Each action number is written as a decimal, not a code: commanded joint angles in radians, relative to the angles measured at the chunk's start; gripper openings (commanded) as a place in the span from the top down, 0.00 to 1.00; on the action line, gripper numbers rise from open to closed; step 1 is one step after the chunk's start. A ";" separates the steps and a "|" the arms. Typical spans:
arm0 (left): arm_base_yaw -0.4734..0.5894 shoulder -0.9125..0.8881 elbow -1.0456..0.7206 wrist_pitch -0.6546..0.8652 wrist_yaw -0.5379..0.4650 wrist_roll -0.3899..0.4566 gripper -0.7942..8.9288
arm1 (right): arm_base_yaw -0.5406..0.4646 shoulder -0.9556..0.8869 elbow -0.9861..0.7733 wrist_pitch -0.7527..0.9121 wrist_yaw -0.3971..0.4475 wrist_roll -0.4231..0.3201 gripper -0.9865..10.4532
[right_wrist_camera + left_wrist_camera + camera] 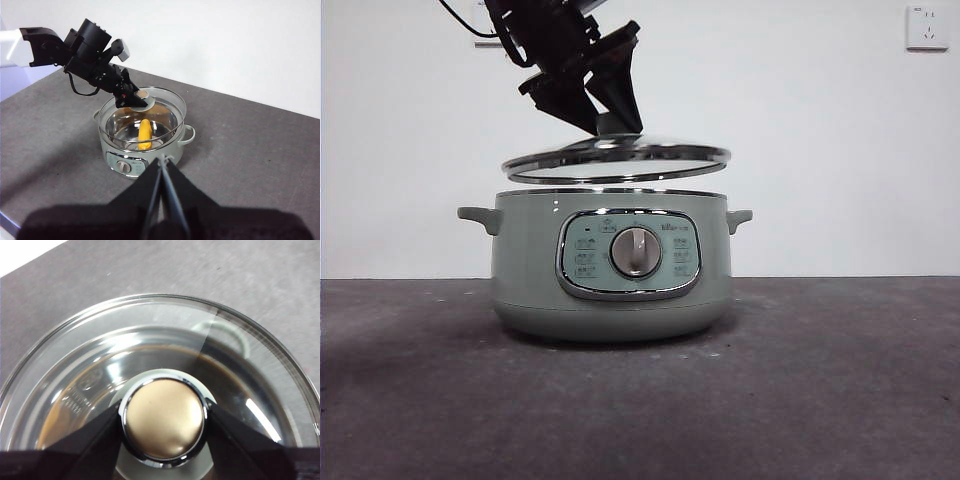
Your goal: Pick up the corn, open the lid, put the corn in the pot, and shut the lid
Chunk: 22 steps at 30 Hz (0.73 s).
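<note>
The sage-green pot (610, 265) stands mid-table with its dial facing the front view. The glass lid (616, 158) hangs a little above the pot's rim, slightly tilted. My left gripper (605, 125) is shut on the lid's knob (165, 420), with one jaw on each side of it. In the right wrist view the corn (144, 134) lies inside the pot (120, 155), under the raised lid (170, 107) held by the left gripper (131, 97). My right gripper (163, 161) is shut and empty, held back high on the pot's dial side.
The dark grey table (820, 380) spreads around the pot. A white wall is behind it, with a socket (927, 27) at the upper right. The table's near-left edge (10, 220) shows in the right wrist view.
</note>
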 commanded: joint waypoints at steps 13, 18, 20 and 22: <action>0.000 0.018 0.005 0.018 0.005 0.008 0.93 | 0.003 -0.004 -0.023 -0.027 0.010 0.010 0.92; 0.000 0.018 0.005 0.007 0.005 0.013 0.93 | 0.003 -0.004 -0.023 -0.027 0.009 0.010 0.92; 0.000 0.018 0.005 0.007 0.005 0.013 0.93 | 0.003 -0.004 -0.023 -0.027 0.009 0.010 0.92; 0.000 0.018 0.005 0.007 0.005 0.013 0.93 | 0.003 -0.004 -0.023 -0.027 0.009 0.011 0.92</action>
